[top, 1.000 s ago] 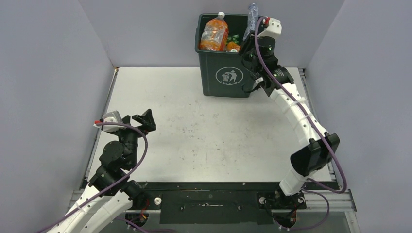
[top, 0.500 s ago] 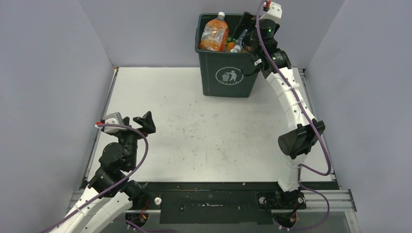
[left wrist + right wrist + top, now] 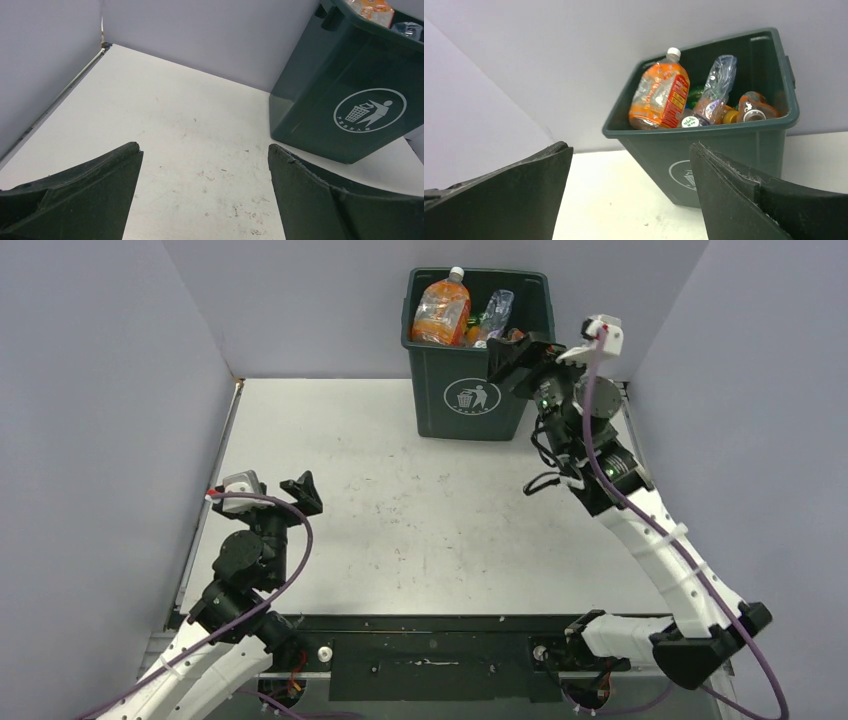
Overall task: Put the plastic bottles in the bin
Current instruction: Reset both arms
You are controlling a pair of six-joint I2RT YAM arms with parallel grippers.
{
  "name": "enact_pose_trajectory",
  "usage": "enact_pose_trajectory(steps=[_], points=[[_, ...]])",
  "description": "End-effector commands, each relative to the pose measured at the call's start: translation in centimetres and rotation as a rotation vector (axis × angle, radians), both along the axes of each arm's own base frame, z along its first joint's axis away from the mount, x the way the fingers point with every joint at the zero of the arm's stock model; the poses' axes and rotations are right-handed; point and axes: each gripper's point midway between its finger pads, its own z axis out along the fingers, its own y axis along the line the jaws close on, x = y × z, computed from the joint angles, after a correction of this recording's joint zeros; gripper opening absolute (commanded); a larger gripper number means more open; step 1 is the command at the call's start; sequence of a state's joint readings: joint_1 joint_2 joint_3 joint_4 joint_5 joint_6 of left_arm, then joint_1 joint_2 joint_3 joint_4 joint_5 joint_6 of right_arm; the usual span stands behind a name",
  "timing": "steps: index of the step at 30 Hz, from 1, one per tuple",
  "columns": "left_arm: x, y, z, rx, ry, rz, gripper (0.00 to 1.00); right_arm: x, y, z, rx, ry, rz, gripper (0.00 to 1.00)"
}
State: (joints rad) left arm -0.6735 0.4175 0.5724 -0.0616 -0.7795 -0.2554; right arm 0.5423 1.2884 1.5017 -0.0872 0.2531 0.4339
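The right gripper (image 3: 517,352), jaws wide apart and empty, hangs just beside the rim of the tall dark green plastic bin (image 3: 440,405), a pose fit for dropping, not carrying. The crushed orange and clear plastic bottles (image 3: 441,310) lie heaped inside the bin. The left gripper (image 3: 298,490), equally spread and empty, idles well apart.

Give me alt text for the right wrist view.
A dark green bin holds crushed bottles; a big orange one and a clear one stand tallest. The right pincer is open and empty before it.
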Motion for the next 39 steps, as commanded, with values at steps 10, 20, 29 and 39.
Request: enact_pose_trajectory(steps=[10,20,29,39], points=[[2.4,-1.3,-2.0,0.111,0.004,0.024,0.96,-7.4,-3.6,-9.0,0.106,0.021,-0.014,0.90],[6.2,-3.5,-7.7,0.219,0.146,-0.021,0.96,-4.9,-8.0,-29.8,-0.134,0.589,-0.295,0.90],[9.2,0.8,-13.6,0.098,0.301,0.081,0.96,-3.1,-10.8,-35.0,0.065,0.732,-0.306,0.90],[11.4,7.6,-18.2,0.163,0.361,0.219,0.96,-2.9,-18.1,-29.8,-0.045,0.314,-0.561,0.90]])
